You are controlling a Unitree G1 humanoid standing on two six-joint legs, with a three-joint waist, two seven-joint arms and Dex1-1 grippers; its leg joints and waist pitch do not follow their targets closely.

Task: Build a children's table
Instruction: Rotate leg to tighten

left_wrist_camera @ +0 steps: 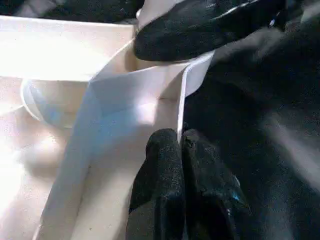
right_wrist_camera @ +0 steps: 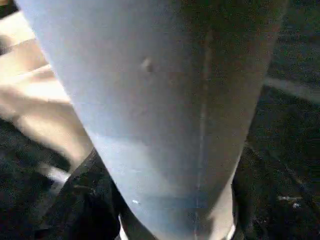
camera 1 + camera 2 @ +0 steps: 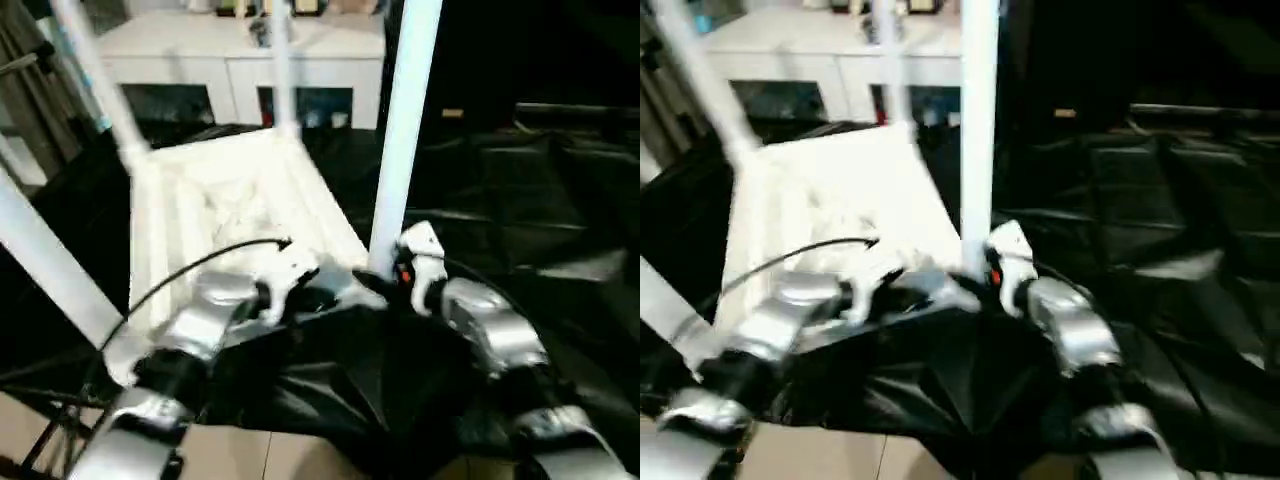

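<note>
Upside-down tabletop (image 3: 240,200) on the black-draped counter (image 3: 520,220), ribbed underside up, four white legs rising from its corners. Near right leg (image 3: 405,130) upright in its corner socket; near left leg (image 3: 50,265) slanting out of the picture; two far legs (image 3: 100,85) leaning and blurred.

Left gripper (image 1: 181,145) at the near rim of the tabletop, its fingers (image 1: 160,175) pressed together with the thin rim wall just at their tips; pinched or merely touched, cannot tell. Right gripper (image 3: 385,275) at the foot of the near right leg, one dark finger (image 2: 87,200) beside the tube; closed on it.

Step in hand, by judgement: seating the near right leg. To do well: steady the tabletop at the rim, hold the leg low near the socket, keep it square to the tabletop, press straight down without twisting the top across the cloth. Risk: a sideways push tilting the leg or sliding the top.

Hidden or unclear: the socket joint itself, behind the right gripper; seating depth of any leg; leg tops cut off at the upper edge; far corners blurred.
</note>
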